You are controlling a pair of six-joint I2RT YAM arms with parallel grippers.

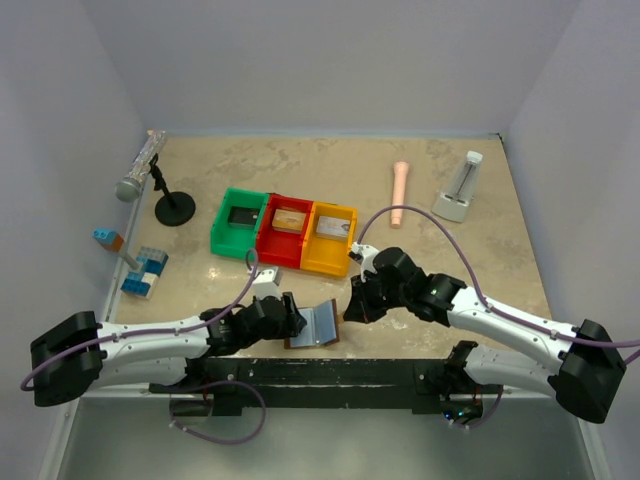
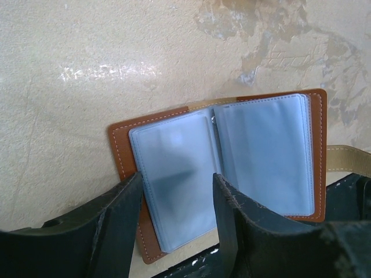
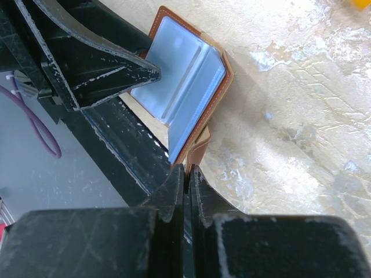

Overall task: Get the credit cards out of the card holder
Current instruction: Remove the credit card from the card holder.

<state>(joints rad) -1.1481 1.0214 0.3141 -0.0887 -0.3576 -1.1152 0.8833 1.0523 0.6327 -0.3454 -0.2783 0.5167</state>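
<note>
The small brown leather-like bifold card holder (image 2: 264, 156) with pale blue-grey plastic sleeves lies open at the near edge of the mottled beige table (image 1: 440, 270), between my two arms. My left claw (image 2: 177, 185) is spread about halfway and straddles the holder's left leaf, one finger over the brown rim and the other near the spine. I judge this keeps the leaf down so the sleeves face up, but I cannot tell how firmly the tips press. My right claw (image 3: 186, 171) has its fingers pressed together with the holder's strap pinched between them. It holds the strap out from the middle of the raised right cover's outer edge. I cannot tell whether any card remains inside the sleeves. The joined green, red and yellow plastic bins (image 1: 285, 232) stand farther back.
</note>
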